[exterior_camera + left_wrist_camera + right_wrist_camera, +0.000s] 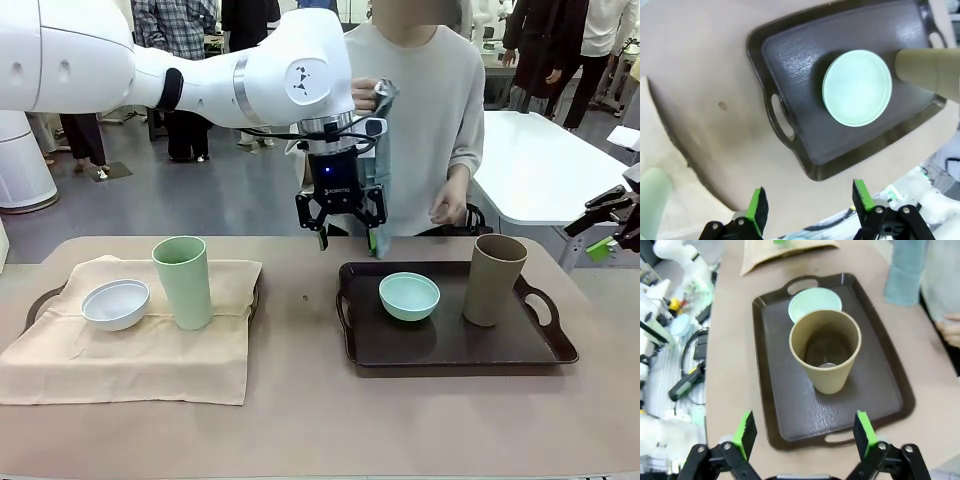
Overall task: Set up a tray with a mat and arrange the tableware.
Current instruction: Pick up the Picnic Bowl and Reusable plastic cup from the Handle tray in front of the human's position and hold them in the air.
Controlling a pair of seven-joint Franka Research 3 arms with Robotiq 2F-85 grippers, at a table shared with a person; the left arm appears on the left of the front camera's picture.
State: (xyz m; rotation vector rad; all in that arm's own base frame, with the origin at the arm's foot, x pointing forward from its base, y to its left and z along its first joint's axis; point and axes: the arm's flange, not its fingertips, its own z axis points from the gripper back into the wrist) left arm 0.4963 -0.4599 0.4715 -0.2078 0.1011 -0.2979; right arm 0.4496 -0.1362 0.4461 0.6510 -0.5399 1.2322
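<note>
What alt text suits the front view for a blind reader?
The open left gripper hangs beside a grey-green cloth a person holds up. Left: small white bowl and tall pale-green tumbler on a beige mat. Right: small mint-green bowl and tall tan-brown tumbler on a dark brown tray.

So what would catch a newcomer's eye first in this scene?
The left gripper hanging open above the table's middle, with a person's hand dangling a grey-blue cloth right beside it. Then the contrast: the dark tray on the right carries a mint-green bowl and tan tumbler on its bare surface, while a beige mat on the left carries a white bowl and pale-green tumbler.
</note>
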